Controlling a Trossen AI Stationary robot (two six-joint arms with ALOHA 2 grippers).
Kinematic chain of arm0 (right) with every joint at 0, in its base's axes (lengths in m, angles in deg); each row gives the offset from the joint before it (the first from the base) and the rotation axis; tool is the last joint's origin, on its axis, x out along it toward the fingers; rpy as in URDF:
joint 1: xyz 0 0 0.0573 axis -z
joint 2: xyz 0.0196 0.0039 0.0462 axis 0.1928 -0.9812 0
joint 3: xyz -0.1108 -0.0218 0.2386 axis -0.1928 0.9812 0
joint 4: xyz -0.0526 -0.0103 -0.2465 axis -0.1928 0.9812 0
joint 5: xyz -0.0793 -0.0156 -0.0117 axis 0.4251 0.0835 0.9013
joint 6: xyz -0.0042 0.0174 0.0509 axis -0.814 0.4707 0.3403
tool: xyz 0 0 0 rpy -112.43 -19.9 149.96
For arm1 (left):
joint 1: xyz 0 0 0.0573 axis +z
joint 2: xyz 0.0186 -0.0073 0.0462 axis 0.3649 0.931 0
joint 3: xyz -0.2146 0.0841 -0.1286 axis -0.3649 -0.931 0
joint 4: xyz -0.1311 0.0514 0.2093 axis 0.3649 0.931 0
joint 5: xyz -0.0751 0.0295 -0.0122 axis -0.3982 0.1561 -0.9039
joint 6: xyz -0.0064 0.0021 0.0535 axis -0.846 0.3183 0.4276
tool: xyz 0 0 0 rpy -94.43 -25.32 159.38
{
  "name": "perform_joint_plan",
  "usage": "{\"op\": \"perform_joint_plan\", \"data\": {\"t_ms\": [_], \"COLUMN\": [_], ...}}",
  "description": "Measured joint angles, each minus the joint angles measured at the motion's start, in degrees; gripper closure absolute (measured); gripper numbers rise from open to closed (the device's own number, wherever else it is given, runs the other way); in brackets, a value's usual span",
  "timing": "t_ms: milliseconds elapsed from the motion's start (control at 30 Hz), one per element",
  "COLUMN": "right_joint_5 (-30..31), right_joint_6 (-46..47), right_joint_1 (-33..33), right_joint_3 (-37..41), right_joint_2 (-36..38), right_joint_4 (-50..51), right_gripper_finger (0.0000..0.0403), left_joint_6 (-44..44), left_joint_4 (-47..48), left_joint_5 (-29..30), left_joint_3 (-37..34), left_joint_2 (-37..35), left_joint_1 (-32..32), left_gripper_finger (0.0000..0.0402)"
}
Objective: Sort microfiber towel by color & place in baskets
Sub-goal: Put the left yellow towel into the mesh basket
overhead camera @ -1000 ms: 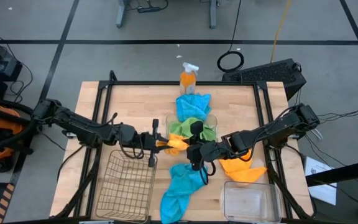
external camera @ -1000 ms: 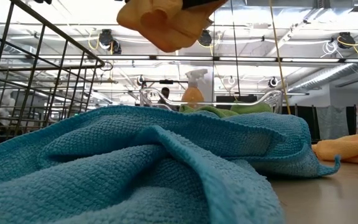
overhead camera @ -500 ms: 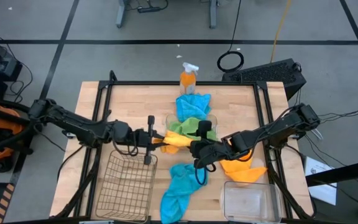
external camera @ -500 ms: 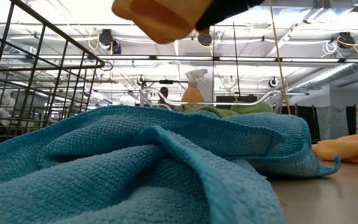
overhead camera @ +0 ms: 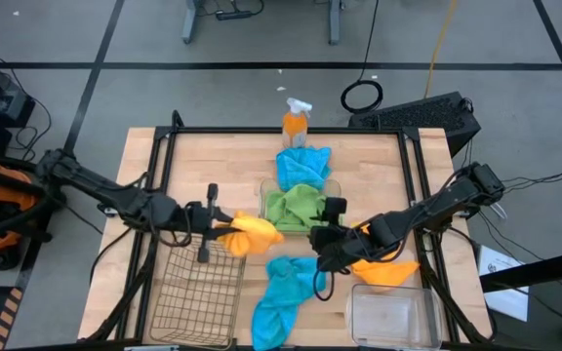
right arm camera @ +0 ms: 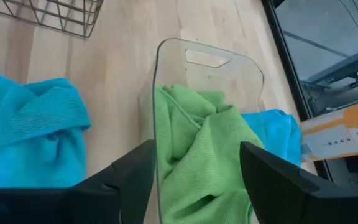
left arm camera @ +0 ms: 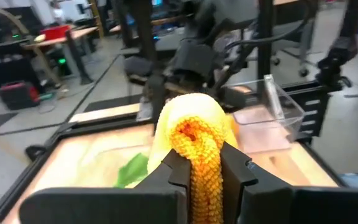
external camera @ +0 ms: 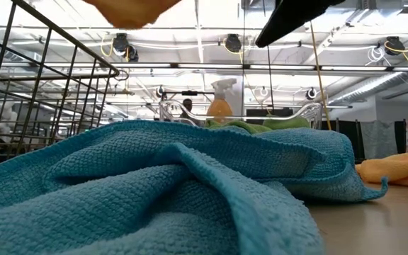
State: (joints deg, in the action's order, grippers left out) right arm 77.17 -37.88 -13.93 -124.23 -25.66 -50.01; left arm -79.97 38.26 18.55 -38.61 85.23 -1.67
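My left gripper point(overhead camera: 226, 232) is shut on an orange-yellow microfiber towel point(overhead camera: 254, 234), held up by the wire basket's point(overhead camera: 198, 292) far right corner. My right gripper point(overhead camera: 322, 244) stands open in the air, just near of the clear basket point(right arm camera: 210, 46) that holds green towels point(overhead camera: 301, 207). A second orange-yellow towel point(overhead camera: 383, 265) lies on the table to its right. One blue towel point(overhead camera: 286, 292) lies crumpled near the front edge, and another point(overhead camera: 303, 166) lies behind the green ones. An empty clear basket point(overhead camera: 388, 317) stands at the near right. My left gripper pinches a bunched fold of the orange-yellow towel point(left arm camera: 205, 177) between its two fingers point(left arm camera: 178, 171). The fingers come about level from the table's left. The rest of the towel point(left arm camera: 188, 121) bulges out beyond the fingertips, lifted clear of the table.
An orange spray bottle point(overhead camera: 296, 122) with a white trigger stands at the far edge. Black frame rails point(overhead camera: 159, 175) run along the table's left and right sides. Bare wood shows at the far left and far right of the table.
My right gripper has let go of the orange-yellow towel, which both grippers held before, and has drawn slightly toward the near right. My left gripper has carried the towel toward the table's left, away from the green basket and toward the wire basket.
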Motion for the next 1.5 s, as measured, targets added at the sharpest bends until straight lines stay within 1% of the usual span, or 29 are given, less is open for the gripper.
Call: {"op": "perform_joint_plan", "data": {"t_ms": [100,300,467,667,800,900,1033,1167,1333,1500], "right_joint_5": [0.15,-0.07,-0.24,-0.26,-0.26,-0.18,0.00,0.18,-0.33,-0.43], "right_joint_6": [0.13,0.03,1.20,-0.77,-5.11,-7.39,-7.81,-7.81,-3.37,1.82], "right_joint_1": [-0.26,-0.21,-1.49,-4.20,-5.36,-5.50,-5.32,-5.29,-6.82,-9.37], "right_joint_3": [0.00,0.00,0.00,0.00,0.00,0.00,0.00,0.00,0.04,0.04], "right_joint_2": [0.00,0.00,0.00,0.00,0.00,0.00,0.00,0.06,2.64,6.69], "right_joint_4": [-0.04,0.05,-0.64,-9.50,-17.12,-20.82,-21.64,-19.28,-18.11,-17.73], "right_gripper_finger": [0.0193,0.0208,0.0215,0.0216,0.0215,0.0215,0.0215,0.0215,0.0215,0.0215], "left_joint_6": [-1.13,-1.16,-1.13,-0.97,1.90,4.24,6.68,9.14,12.13,12.43], "left_joint_4": [1.13,0.99,0.99,-0.50,-5.51,-8.37,-13.41,-19.61,-28.65,-36.22], "left_joint_5": [3.00,5.13,7.38,7.81,7.81,7.81,7.81,6.59,5.42,-1.43], "left_joint_3": [0.00,0.00,0.00,-0.02,-0.07,-0.09,-0.09,-0.09,-0.09,-0.09], "left_joint_2": [-0.71,-0.72,-0.72,0.39,3.24,5.42,7.97,10.90,15.61,20.56], "left_joint_1": [-2.12,-5.85,-8.82,-10.65,-10.86,-10.82,-10.82,-10.58,-9.48,-6.25], "left_gripper_finger": [0.0364,0.0364,0.0364,0.0363,0.0363,0.0363,0.0363,0.0363,0.0363,0.0363]}}
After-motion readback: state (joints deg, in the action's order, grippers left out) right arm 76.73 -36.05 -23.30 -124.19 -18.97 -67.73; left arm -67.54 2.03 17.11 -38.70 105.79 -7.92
